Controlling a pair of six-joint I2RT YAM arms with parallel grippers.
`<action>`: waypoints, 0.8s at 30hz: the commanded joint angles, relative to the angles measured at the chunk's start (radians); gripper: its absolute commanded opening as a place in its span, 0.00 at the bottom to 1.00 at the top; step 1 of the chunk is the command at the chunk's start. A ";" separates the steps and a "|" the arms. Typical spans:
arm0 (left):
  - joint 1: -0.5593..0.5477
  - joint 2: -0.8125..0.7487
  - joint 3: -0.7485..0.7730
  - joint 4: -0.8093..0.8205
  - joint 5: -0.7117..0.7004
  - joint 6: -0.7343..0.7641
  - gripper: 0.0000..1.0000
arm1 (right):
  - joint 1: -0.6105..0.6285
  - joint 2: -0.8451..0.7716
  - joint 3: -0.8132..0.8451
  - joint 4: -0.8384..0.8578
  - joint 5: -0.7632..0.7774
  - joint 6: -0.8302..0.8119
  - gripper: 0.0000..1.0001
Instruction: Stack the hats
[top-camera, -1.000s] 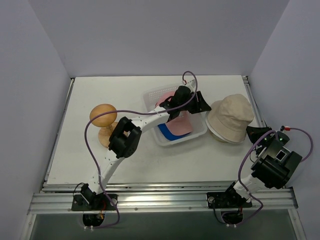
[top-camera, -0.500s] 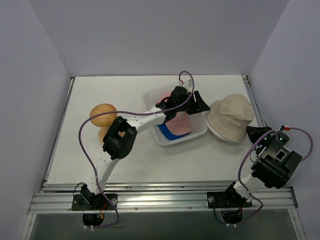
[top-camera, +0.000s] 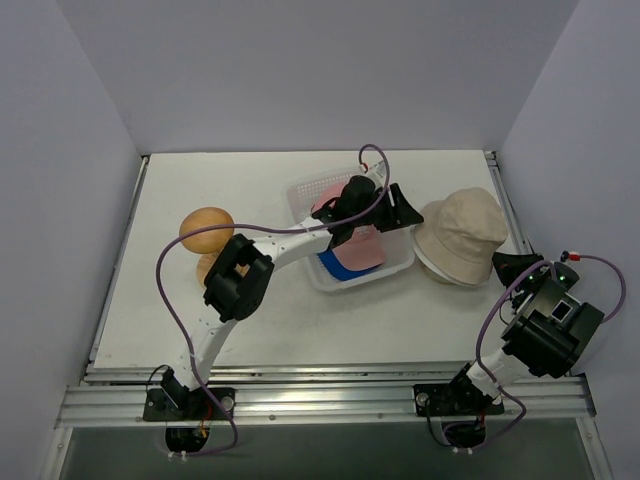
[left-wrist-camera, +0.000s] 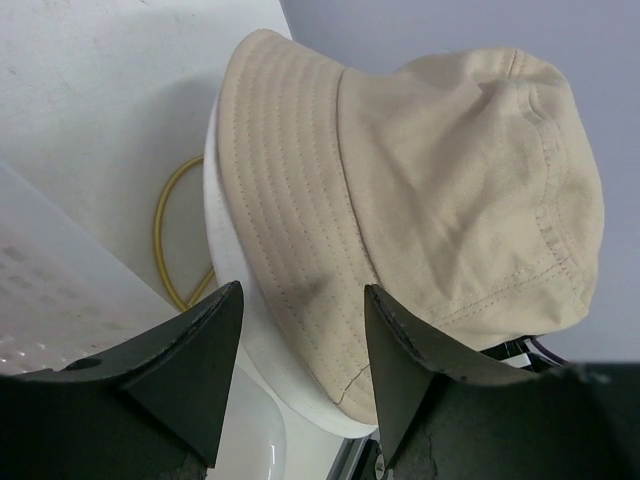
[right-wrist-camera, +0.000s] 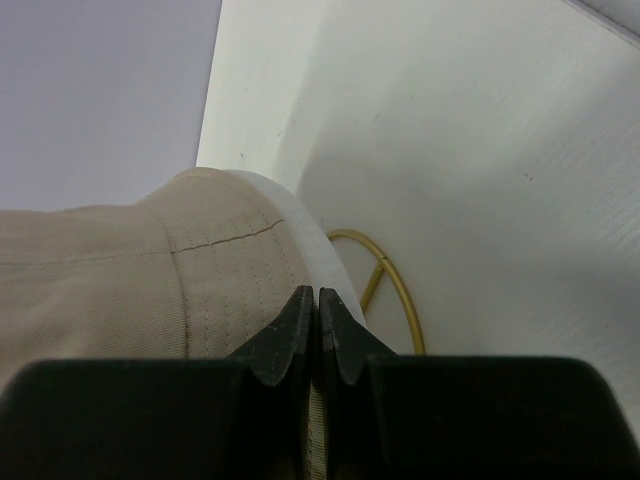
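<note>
A beige bucket hat (top-camera: 462, 232) sits on top of a whitish hat, whose rim (top-camera: 432, 266) shows beneath it, at the right of the table. In the left wrist view the beige hat (left-wrist-camera: 430, 170) and the white rim (left-wrist-camera: 255, 340) take up the middle and right of the frame. A pink cap (top-camera: 366, 245) and a blue cap (top-camera: 343, 266) lie in the basket. My left gripper (top-camera: 400, 208) is open and empty over the basket's right side, pointing at the beige hat (left-wrist-camera: 303, 300). My right gripper (top-camera: 512, 268) is shut, its tips (right-wrist-camera: 319, 298) over the beige brim (right-wrist-camera: 230, 290).
The clear lattice basket (top-camera: 400, 262) stands mid-table. An orange-brown dome (top-camera: 206, 228) on its stand is at the left. A yellow wire loop (left-wrist-camera: 165, 235) lies on the table beside the white rim, and also shows in the right wrist view (right-wrist-camera: 400, 290). Walls close in both sides.
My left arm's elbow has swung a little left and its wrist has drawn back slightly over the basket. The right arm and the beige hat have not moved.
</note>
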 joint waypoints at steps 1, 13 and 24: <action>-0.018 -0.048 0.011 0.054 0.006 -0.010 0.60 | 0.001 -0.018 0.008 -0.064 0.041 -0.039 0.00; -0.031 -0.047 -0.043 0.112 0.001 -0.039 0.49 | 0.000 -0.026 0.004 -0.067 0.037 -0.041 0.00; -0.032 -0.064 -0.051 0.014 -0.071 -0.007 0.02 | -0.002 0.023 0.005 -0.080 0.044 -0.044 0.00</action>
